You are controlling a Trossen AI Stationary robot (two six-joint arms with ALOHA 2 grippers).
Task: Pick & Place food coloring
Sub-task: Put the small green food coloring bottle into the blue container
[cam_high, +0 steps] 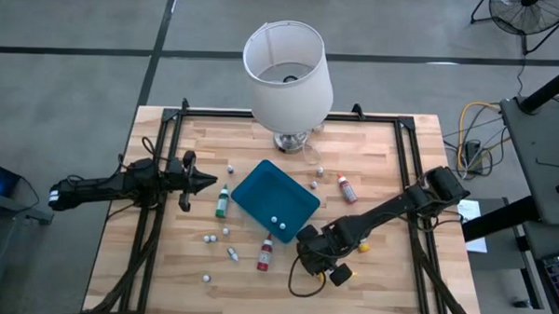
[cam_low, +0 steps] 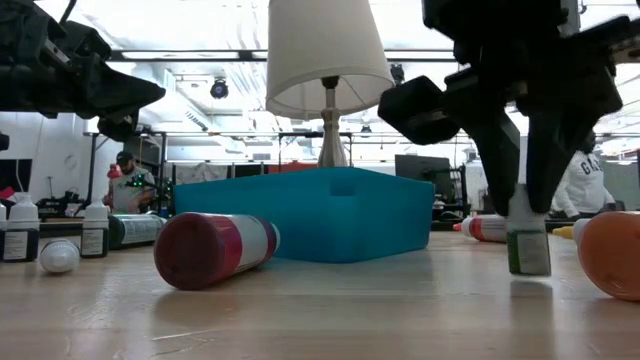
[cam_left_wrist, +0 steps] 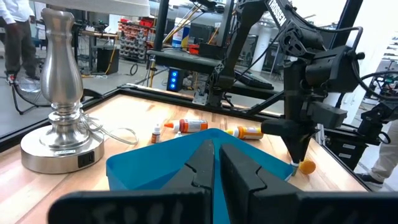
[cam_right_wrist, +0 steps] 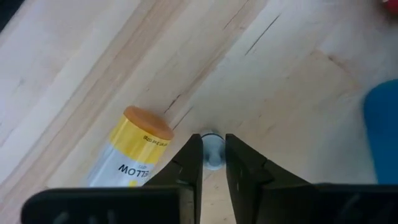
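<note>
Between the right fingers (cam_right_wrist: 213,163): clamped on the pale tip of a small upright green bottle (cam_low: 527,245), base just off the counter (cam_high: 388,263), beside the teal tray (cam_high: 276,196). Just alongside, a yellow bottle (cam_right_wrist: 134,152) lying flat. Farther out, red bottle (cam_high: 265,253), green bottle (cam_high: 222,202) and another red one (cam_high: 347,187) loose on the wood; only two small white-capped bottles (cam_high: 275,218) inside the tray. Left fingers (cam_high: 199,181) clenched empty, hovering apart. Judged barely begun: two bottles placed, the rest left.

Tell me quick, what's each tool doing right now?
Left tool: closed, holding nothing, above the table.
Right tool: closed on a small upright bottle beside the yellow bottle.
</note>
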